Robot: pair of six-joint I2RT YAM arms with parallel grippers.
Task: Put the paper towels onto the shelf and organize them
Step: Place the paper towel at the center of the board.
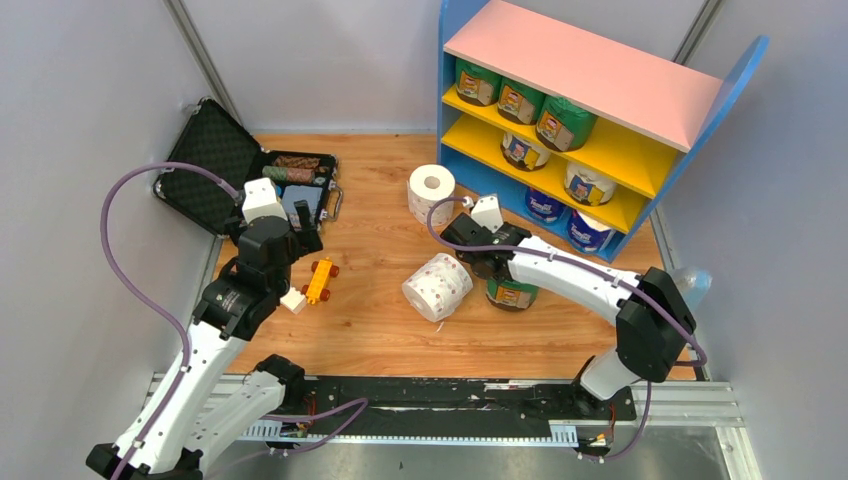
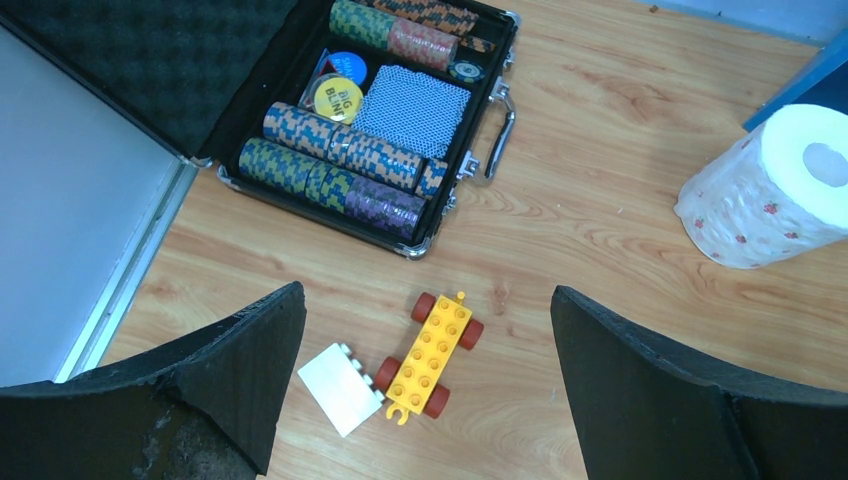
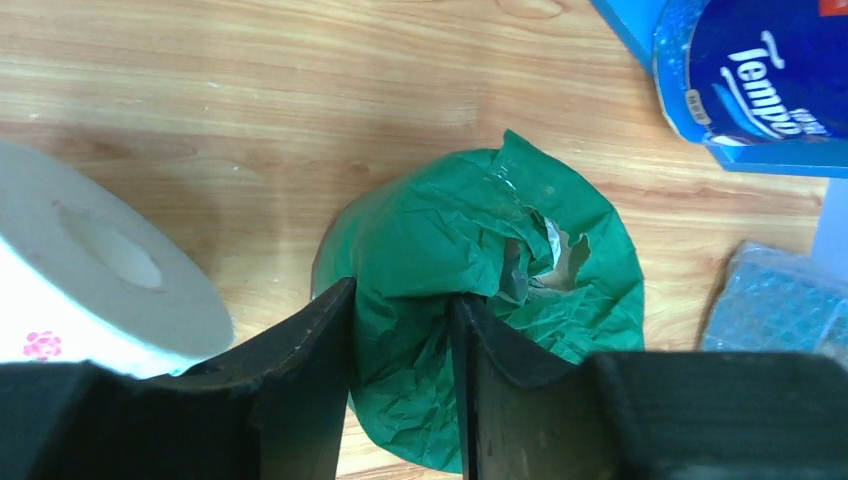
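**Right wrist view: right hand (image 3: 400,370) opens its fingers at the green-wrapped roll (image 3: 560,230)**

Up close, the two fingers are drawn near together with a fold of crumpled green paper ungripped between them at the roll's top edge. It's not a hold yet, on the wrap or around the body. From the top external view, the roll stands on end on the bench (image 1: 380,340), long axis straight up, with the hand coming down on it from above.

The shelf (image 1: 590,70) sits at 1 o'clock from that hand, near, and its upper yellow board carries three green rolls. That's the relation that counts: lift clear, then carry toward 1 o'clock. My read is that a pinch on loose wrapper may let the roll swing or slip.

A dotted roll (image 1: 437,285) lies on its side at 9 o'clock, just beside the hand. The left hand (image 2: 425,300) hangs spread wide above the toy car (image 2: 430,355), holding nothing and well apart — the right arm is plainly the nearer one.
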